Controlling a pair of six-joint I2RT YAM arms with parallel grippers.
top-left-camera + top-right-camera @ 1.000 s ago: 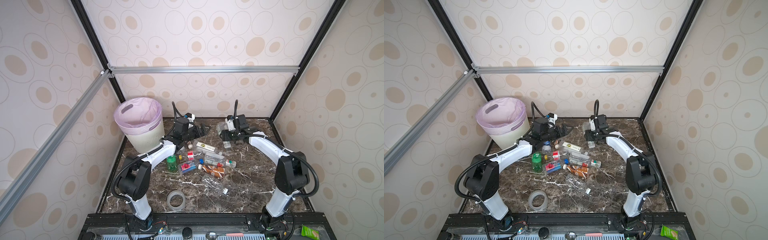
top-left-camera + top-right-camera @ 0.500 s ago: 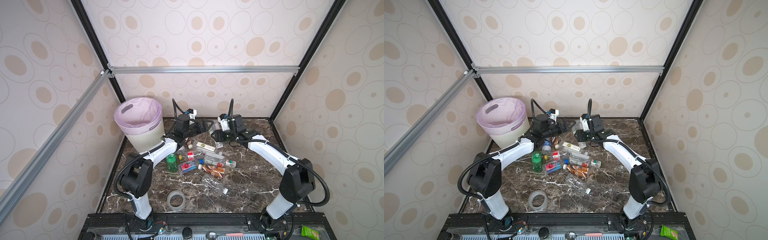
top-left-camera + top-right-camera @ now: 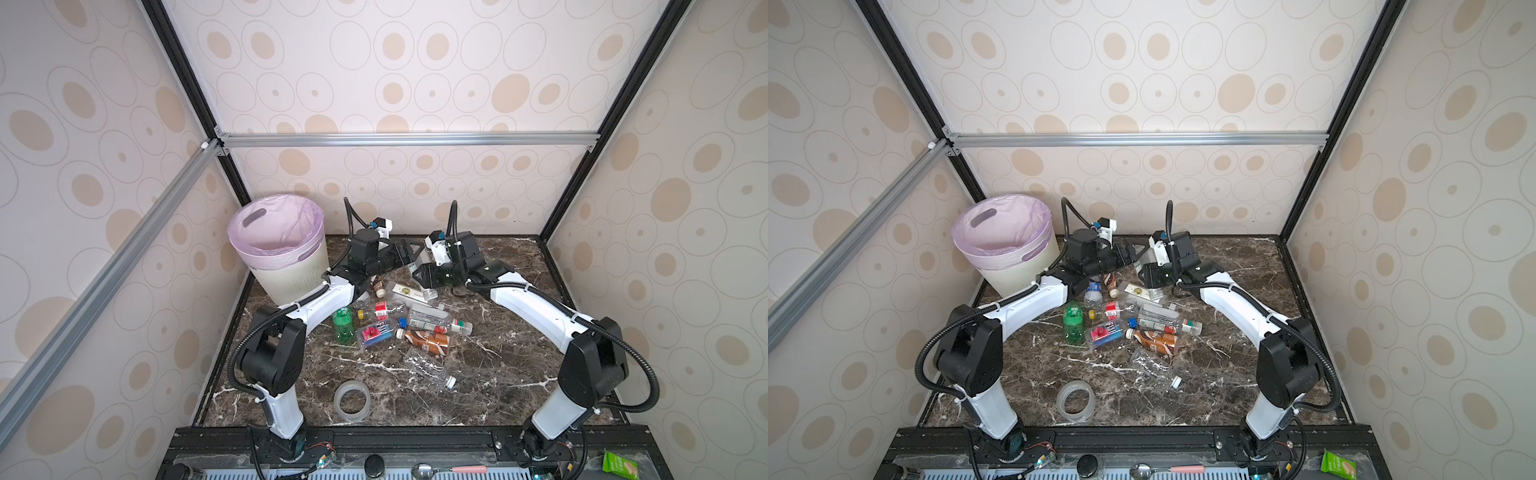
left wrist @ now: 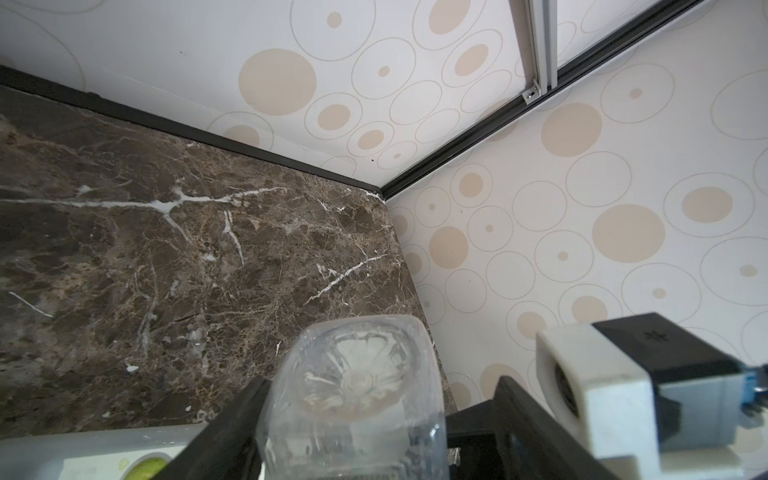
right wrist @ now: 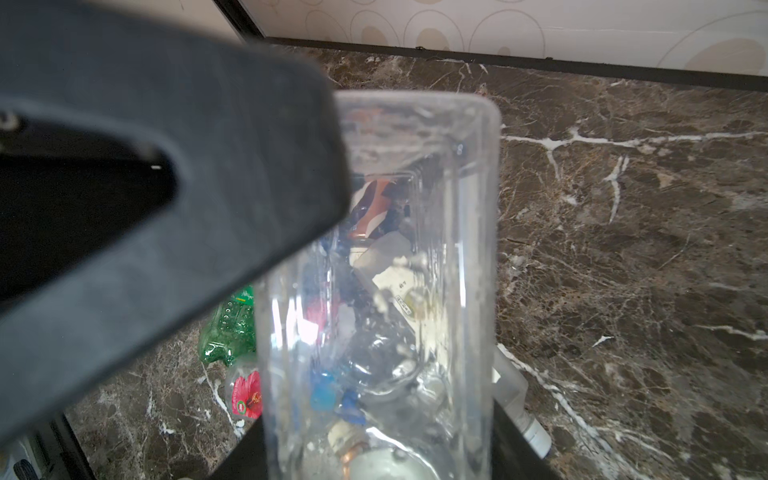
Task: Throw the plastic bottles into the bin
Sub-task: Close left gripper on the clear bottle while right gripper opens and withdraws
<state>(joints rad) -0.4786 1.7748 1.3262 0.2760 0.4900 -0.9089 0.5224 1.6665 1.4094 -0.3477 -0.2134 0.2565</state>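
Starting at the left, the bin (image 3: 291, 278) stands upright in the back left corner of the desk (image 3: 498, 365), its lined mouth open upward and just beside my left arm, so that arm is plainly the nearer one for the drop. My left gripper (image 4: 370, 419) reaches toward the middle of the back edge, jaws standing either side of the clear bottle (image 4: 357, 374). One finger looks to touch the plastic, but whether they clamp it yet I cannot tell. That bottle hangs in the air, clear of the desk, above the far edge of the other plastic bottles (image 3: 428, 320), which lie on their sides mid-desk. Its long axis runs roughly along the line between my two grippers, base end turned toward the left one and neck end toward the right. My right gripper (image 5: 382, 449) has it held around its wide body. I judge the hand-over turns on this: the bin lies leftward, beyond my left gripper, off the bottle's base end.
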